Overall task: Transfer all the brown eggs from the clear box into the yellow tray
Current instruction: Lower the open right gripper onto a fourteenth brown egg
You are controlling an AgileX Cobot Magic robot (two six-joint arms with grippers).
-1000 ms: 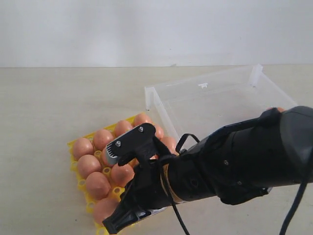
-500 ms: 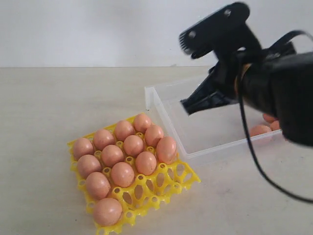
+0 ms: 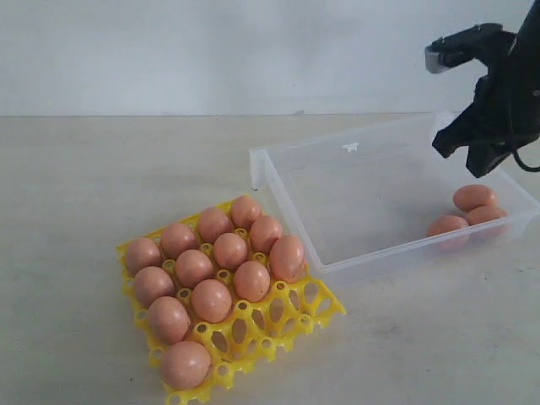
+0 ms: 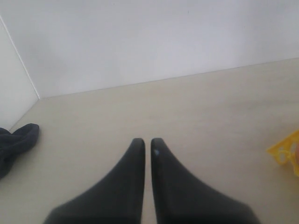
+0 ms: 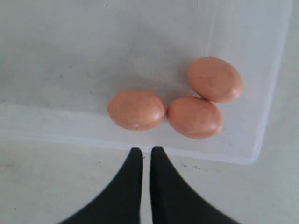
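Three brown eggs (image 5: 194,116) huddle in the clear box's (image 3: 371,261) near-right corner; right gripper (image 5: 143,151) hovers above, clenched empty, seemingly before reaching down.

The exterior view stands high off the surface (image 3: 76,169) and slants down across it to the white wall (image 3: 211,51), far enough back to take in both the yellow tray (image 3: 325,308) and the clear box (image 3: 354,266). The right wrist view looks steeply down from close by, past its own jaws, onto the box corner holding three brown eggs (image 5: 136,109), a corner the exterior view also shows. The left wrist view sits low and faces the wall along the surface, sharing only a tray corner (image 4: 285,151).
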